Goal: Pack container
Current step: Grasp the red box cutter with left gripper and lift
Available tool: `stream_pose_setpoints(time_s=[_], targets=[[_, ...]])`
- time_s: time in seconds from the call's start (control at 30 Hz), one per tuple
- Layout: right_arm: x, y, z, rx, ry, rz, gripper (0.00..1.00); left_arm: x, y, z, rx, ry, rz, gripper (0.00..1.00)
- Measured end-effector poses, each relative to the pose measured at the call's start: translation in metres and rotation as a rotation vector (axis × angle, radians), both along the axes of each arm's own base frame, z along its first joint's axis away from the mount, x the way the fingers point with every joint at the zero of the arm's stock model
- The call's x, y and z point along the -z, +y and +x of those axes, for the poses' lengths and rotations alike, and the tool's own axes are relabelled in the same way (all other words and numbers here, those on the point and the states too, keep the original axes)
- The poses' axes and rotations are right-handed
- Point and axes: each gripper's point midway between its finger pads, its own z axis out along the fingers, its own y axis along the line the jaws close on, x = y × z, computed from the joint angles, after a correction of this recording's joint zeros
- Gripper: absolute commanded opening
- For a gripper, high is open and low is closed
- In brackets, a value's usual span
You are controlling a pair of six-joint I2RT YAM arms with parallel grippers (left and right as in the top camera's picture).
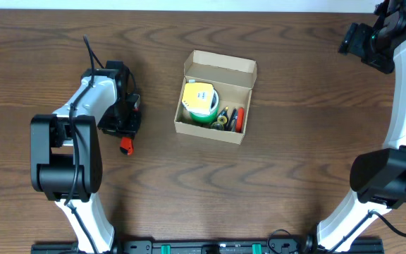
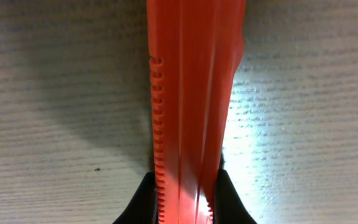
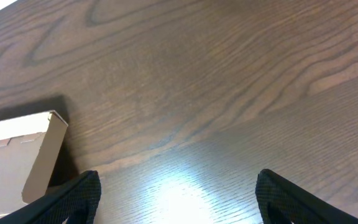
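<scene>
The container (image 1: 217, 69), a tan cardboard box with its flap lid open, stands at the table's middle. It holds a yellow-green roll (image 1: 199, 101) and several small items (image 1: 231, 118). The box's corner shows in the right wrist view (image 3: 42, 152). My left gripper (image 1: 126, 134) is down at the table left of the box, shut on a red-orange ridged plastic item (image 2: 191, 93) whose end shows in the overhead view (image 1: 125, 147). My right gripper (image 3: 176, 193) is open and empty, held high at the far right corner (image 1: 364, 42).
Dark wood table (image 1: 294, 155) all around. The left arm's base (image 1: 132, 245) and the right arm's base (image 1: 386, 176) stand at the near side.
</scene>
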Motion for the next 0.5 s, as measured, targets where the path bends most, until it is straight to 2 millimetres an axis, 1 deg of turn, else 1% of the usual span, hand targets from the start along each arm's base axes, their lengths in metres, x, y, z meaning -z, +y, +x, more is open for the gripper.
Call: stream_pose_setpoints(time_s=[0.07,0.17,0.37,0.5], targets=[[0.0,0.0,0.0,0.0,0.0,0.0,0.82,-0.005,-0.001,0.001,-0.016,0.011,-0.002,0.05],[0.0,0.0,0.0,0.0,0.0,0.0,0.82,-0.021,-0.003,0.008,-0.034,0.013,-0.006,0.06],[0.0,0.0,0.0,0.0,0.0,0.0,0.82,-0.065,-0.006,0.036,-0.088,-0.051,-0.013,0.06],[0.0,0.0,0.0,0.0,0.0,0.0,0.82,-0.092,-0.007,0.046,-0.123,-0.076,-0.011,0.06]])
